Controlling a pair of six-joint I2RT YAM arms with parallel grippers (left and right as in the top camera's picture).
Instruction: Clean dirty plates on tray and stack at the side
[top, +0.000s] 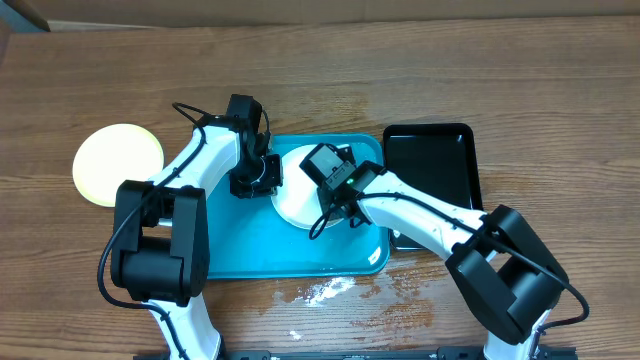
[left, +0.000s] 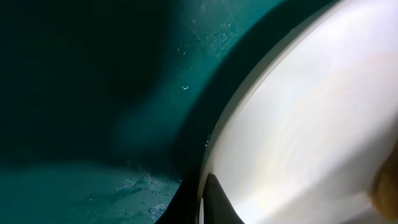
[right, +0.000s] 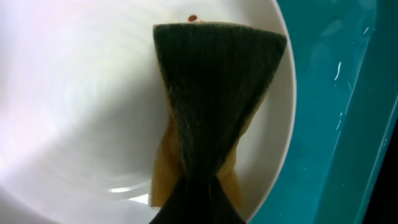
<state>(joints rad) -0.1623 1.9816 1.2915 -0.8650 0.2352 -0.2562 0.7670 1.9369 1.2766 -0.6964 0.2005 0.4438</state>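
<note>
While plate lies in tray, left fingers pinch rim, right fingers clamp sponge.

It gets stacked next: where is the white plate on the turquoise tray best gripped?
Pinch the thin left rim of the white plate, coming from the left: it lies flat and shallow on the turquoise tray, and the sponge in the right gripper covers its right side.

Left gripper and right gripper are both pinched closed, angled toward each other.
</note>
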